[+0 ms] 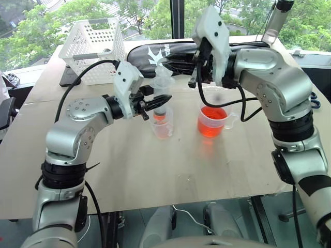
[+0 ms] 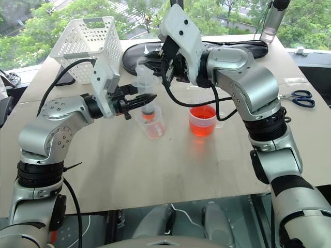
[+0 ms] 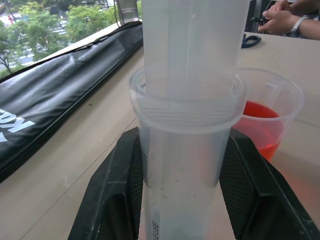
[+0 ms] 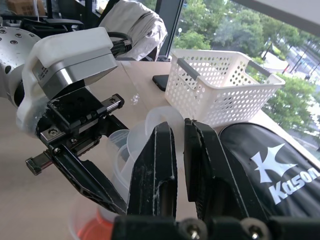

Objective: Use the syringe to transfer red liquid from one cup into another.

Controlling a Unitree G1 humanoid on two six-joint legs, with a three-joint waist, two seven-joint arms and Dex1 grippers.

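White lettering reads "Kason" beside a star-like emblem on the black bag [image 4: 270, 165], over at three o'clock from the white basket [image 4: 220, 85]; the last letters run out of frame. On the syringe [image 3: 185, 165] barrel, tiny print ends in "USE", the rest too small to read

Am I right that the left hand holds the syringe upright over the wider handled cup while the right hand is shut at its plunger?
Not quite. The left hand holds the syringe over the smaller handleless cup, as the left eye view shows; the handled cup stands apart beside it. The right hand is shut at the plunger, as said.
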